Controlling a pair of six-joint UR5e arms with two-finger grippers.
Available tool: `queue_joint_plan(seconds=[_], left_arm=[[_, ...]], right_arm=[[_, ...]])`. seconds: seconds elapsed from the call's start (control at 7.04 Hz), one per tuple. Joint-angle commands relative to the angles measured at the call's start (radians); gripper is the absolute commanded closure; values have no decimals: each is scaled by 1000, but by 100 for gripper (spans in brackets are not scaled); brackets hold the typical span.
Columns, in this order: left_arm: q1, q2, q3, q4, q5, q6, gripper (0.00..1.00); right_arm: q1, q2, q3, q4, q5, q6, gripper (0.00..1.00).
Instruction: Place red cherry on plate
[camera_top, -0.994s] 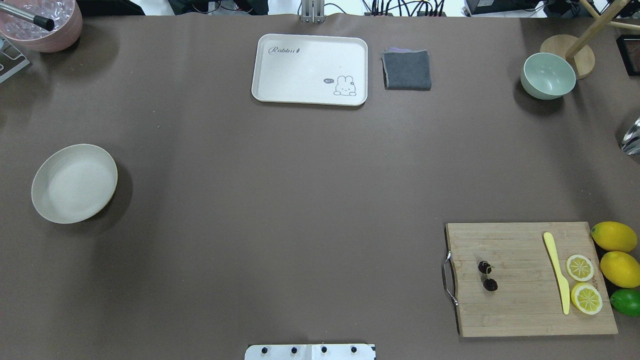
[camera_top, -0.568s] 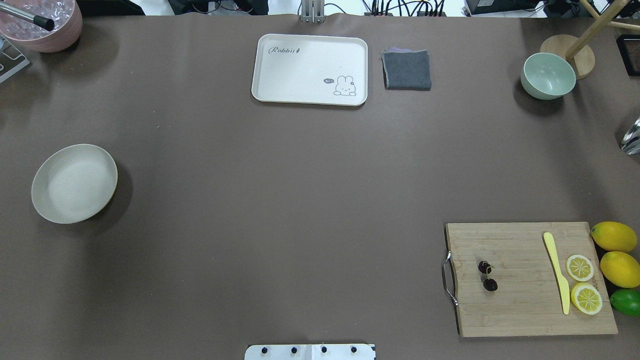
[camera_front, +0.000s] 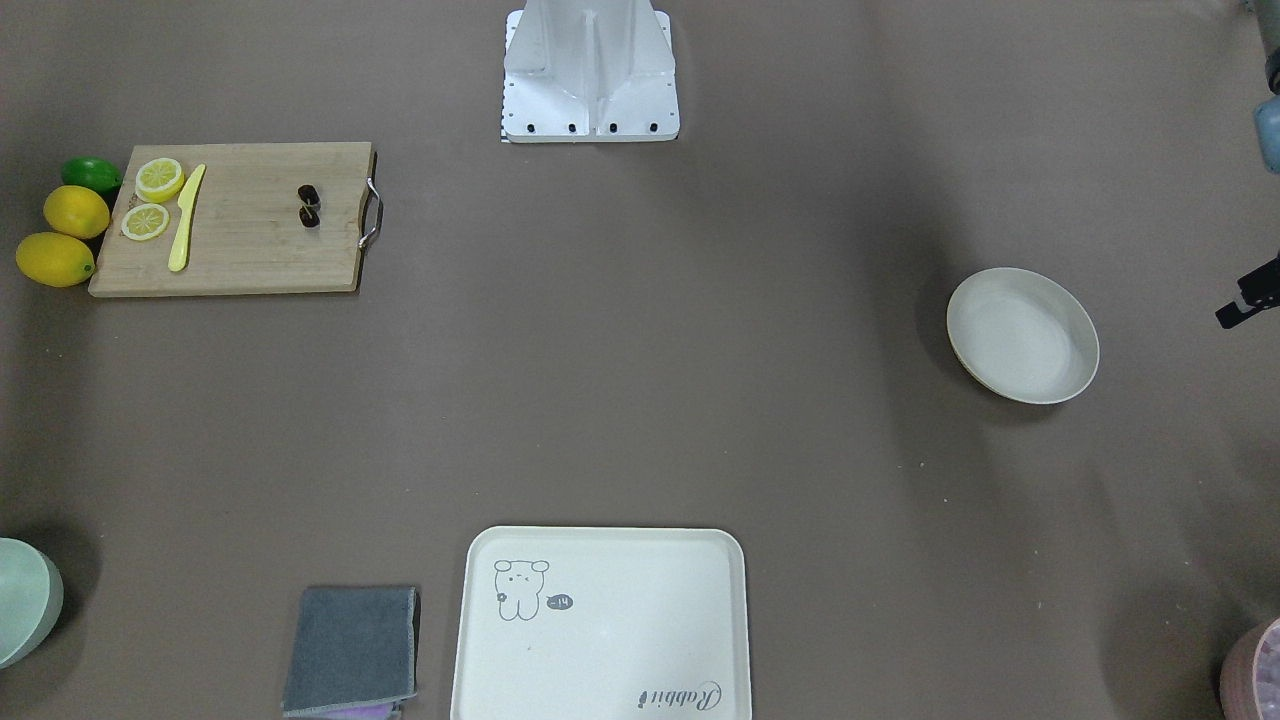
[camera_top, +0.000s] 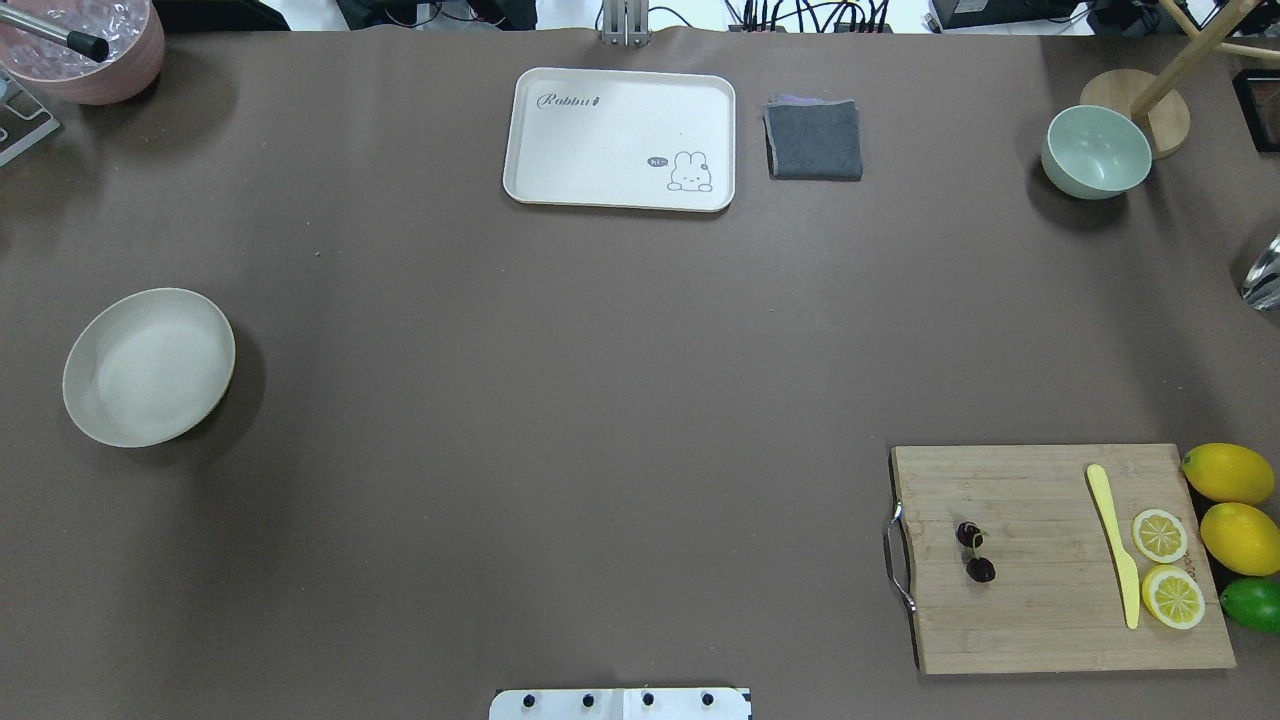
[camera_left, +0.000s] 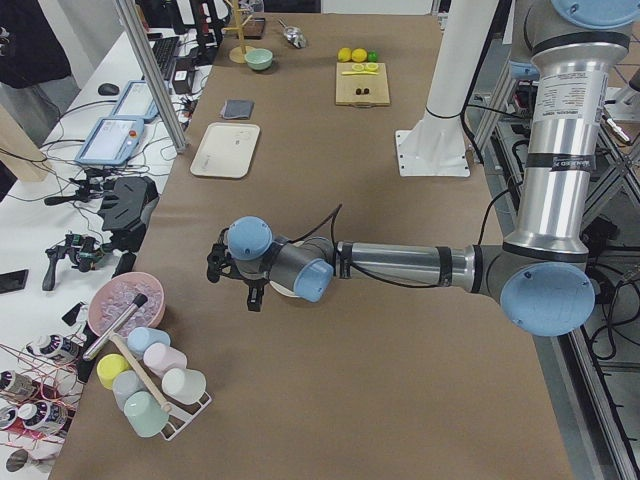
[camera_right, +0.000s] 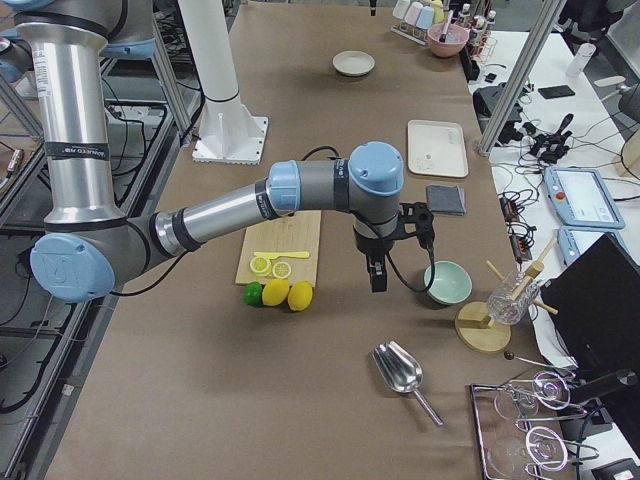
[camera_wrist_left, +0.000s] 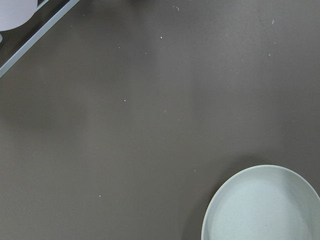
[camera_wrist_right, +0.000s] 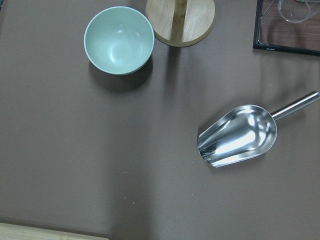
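Observation:
The red cherry (camera_top: 974, 552), a dark pair joined by a short stem, lies on the left part of the wooden cutting board (camera_top: 1060, 600) at the near right; it also shows as the cherry (camera_front: 309, 205). The off-white plate (camera_top: 148, 367) stands empty at the far left, also as the plate (camera_front: 1022, 335). My left gripper (camera_left: 232, 288) hangs beside the plate, toward the table's end; the left wrist view catches the plate's rim (camera_wrist_left: 225, 190). My right gripper (camera_right: 378, 275) hovers past the lemons, near the green bowl. I cannot tell whether either gripper is open or shut.
On the board lie a yellow knife (camera_top: 1113, 545) and two lemon slices (camera_top: 1160, 535); two lemons (camera_top: 1228, 472) and a lime (camera_top: 1252, 604) sit beside it. A cream tray (camera_top: 620, 138), grey cloth (camera_top: 814, 140), green bowl (camera_top: 1096, 152) and metal scoop (camera_wrist_right: 237, 135) stand further off.

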Motion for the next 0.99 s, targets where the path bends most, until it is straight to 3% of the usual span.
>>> queue_joint_plan(seconds=[0.0, 0.28, 0.43, 0.57, 0.85], left_arm=[[53, -32, 4, -13, 43, -40, 4], [114, -40, 19, -88, 93, -121, 4], [181, -28, 83, -228, 188, -177, 4], [240, 8, 128, -415, 214, -286, 4], [280, 72, 127, -545, 215, -361, 4]], right_arm=[[6, -6, 0, 0, 0, 0, 0], [9, -5, -3, 0, 2, 0, 0], [9, -5, -1, 0, 3, 0, 0], [9, -3, -1, 0, 5, 0, 0], [9, -3, 0, 0, 8, 2, 0]])
